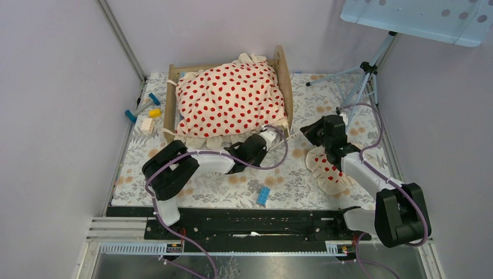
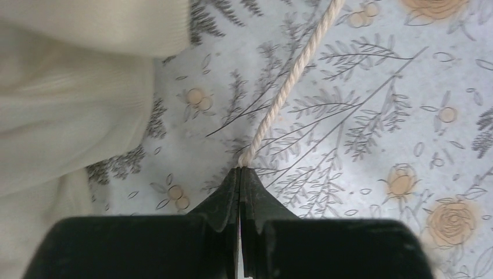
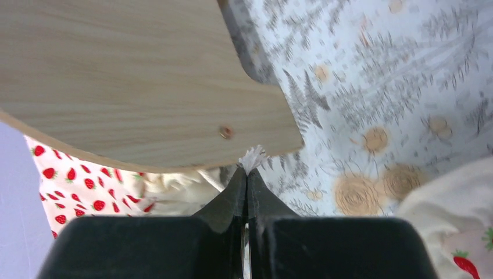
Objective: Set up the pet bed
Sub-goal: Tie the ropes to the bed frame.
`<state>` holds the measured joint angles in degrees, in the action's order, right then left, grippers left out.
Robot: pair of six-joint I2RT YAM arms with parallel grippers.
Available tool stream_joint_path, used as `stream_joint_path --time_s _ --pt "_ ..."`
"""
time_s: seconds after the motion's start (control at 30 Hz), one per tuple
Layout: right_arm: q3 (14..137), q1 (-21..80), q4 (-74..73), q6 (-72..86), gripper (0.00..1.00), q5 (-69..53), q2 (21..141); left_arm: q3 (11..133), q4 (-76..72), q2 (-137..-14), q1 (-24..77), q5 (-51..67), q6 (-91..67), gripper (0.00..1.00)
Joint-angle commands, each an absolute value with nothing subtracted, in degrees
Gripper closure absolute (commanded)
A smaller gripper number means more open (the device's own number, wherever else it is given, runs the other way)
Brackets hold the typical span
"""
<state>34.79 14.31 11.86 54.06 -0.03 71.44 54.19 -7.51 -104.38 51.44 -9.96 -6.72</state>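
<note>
1. The left gripper [image 2: 240, 169] is clamped tight on the end of a cream twisted cord [image 2: 289, 87]. The cord runs off toward the top of the left wrist view, over the floral mat [image 2: 378, 116].
2. The right gripper [image 3: 247, 172] is pinched closed too, with a frayed white tuft [image 3: 253, 157] poking out of its tips. It looks like a cord end, but I can't tell if it's the same cord.
3. The bed [image 1: 283, 75] sits upper middle in the top view, up and left of both grippers. Its long axis runs roughly left-right across the frame. Both grippers are off its lower-right corner, the right one nearer. In the right wrist view an end board [image 3: 145, 81] fills the upper left, just past the tips.
4. In the bed there's the dotted blanket [image 1: 229, 99] spread over pretty much all of it, so the mattress is hidden.
5. The pillow [image 1: 327, 171] is not in the bed. It's on the mat at lower right, under the right arm.
6. My guess is the pillow has to go in next, and the right arm is closer to it.
</note>
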Motion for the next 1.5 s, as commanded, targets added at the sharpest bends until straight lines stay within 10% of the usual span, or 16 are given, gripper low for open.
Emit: stream_joint_path --time_s 0.0,0.73,0.93,1.07,1.2,1.47 --pt "41.80 13.35 9.83 47.02 1.00 2.12 69.77 51.08 -9.53 -100.80 49.88 -15.61 -8.54 1.00" --pt "52.50 9.54 7.98 40.01 1.00 -8.26 72.09 46.34 -11.21 -103.46 43.50 -12.67 -9.68 0.99" --pt "47.75 9.59 4.13 34.74 0.97 -14.34 68.47 47.00 -8.35 -97.76 43.83 -3.92 -9.93 0.63" --pt "43.32 9.63 -2.82 33.25 0.69 -15.39 64.12 45.97 -5.68 -91.32 44.32 -1.31 -11.17 0.39" --pt "40.21 9.64 -6.83 32.47 0.49 -9.82 58.70 44.37 -2.31 -83.84 44.80 0.35 -14.16 0.33" --pt "44.08 19.09 -4.89 31.96 0.47 -3.19 58.62 44.19 13.61 -66.21 44.15 -7.69 -21.24 0.17"
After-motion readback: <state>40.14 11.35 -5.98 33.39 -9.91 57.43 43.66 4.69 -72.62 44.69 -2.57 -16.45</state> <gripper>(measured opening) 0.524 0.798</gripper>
